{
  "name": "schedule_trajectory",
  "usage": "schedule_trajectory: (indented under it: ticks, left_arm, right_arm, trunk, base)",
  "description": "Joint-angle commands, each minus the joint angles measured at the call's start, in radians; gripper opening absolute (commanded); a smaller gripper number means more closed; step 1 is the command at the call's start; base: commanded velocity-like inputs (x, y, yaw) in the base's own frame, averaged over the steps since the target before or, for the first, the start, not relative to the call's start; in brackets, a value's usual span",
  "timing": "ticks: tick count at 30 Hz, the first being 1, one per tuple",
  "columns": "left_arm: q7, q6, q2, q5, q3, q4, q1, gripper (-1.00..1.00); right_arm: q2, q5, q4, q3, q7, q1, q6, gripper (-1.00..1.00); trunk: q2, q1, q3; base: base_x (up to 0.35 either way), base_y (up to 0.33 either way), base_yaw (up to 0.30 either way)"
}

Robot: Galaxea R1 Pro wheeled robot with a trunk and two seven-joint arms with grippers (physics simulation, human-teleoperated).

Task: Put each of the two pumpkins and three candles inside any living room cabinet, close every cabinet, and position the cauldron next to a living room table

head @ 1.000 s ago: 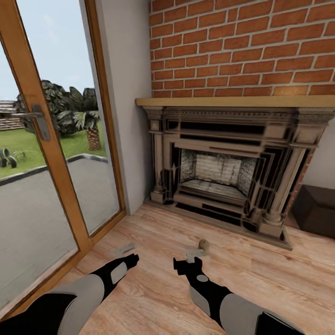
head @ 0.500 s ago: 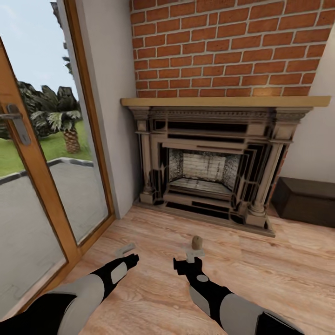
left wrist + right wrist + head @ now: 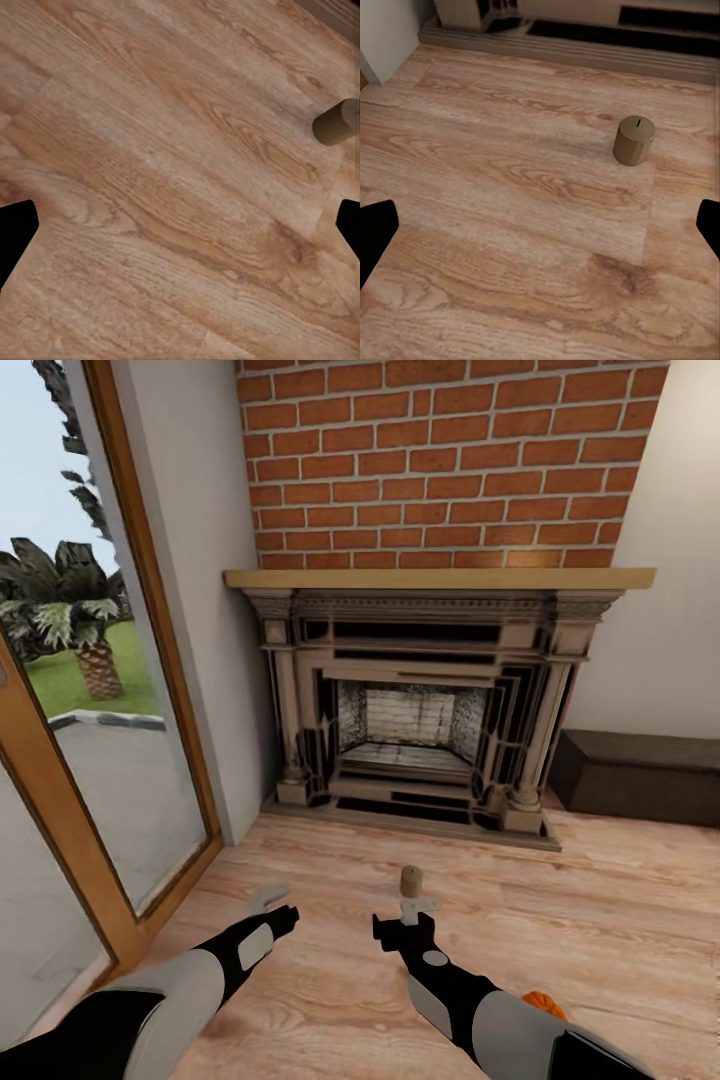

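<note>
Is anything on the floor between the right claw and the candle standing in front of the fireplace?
Nothing visible. The candle stands upright on bare plank floor just beyond the right claw, and the right wrist view shows only open boards up to it. That claw's fingers are spread wide and hold nothing.

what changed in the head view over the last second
The camera swung right: the wood-framed glass door and stone fireplace slid left in frame, and a bright-orange pumpkin came into view by the right arm. The stubby tan candle stands upright on the plank floor as before; both grippers hold their pose, empty.
</note>
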Motion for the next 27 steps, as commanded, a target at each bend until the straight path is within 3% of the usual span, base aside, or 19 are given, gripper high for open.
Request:
schedule_trajectory:
  ticks: [1,21,27]
  left_arm:
    - [0.004,0.002,0.000,0.006,-0.003,-0.002,0.000,1.00]
    - [0.004,0.002,0.000,0.005,-0.003,-0.002,0.000,1.00]
    - [0.004,0.002,0.000,0.005,-0.003,-0.002,0.000,1.00]
  right_arm:
    - [0.000,-0.008,0.000,0.009,-0.005,-0.001,-0.003,1.00]
    - [0.000,-0.008,0.000,0.009,-0.005,-0.001,-0.003,1.00]
    - [0.000,-0.008,0.000,0.009,-0.005,-0.001,-0.003,1.00]
  trunk:
    - [0.000,0.000,-0.001]
    - [0.000,0.000,-0.001]
    - [0.000,0.000,-0.001]
  base:
    - [0.141,0.278,-0.260]
    - [0.151,0.278,-0.257]
    - [0.115,0.259,-0.096]
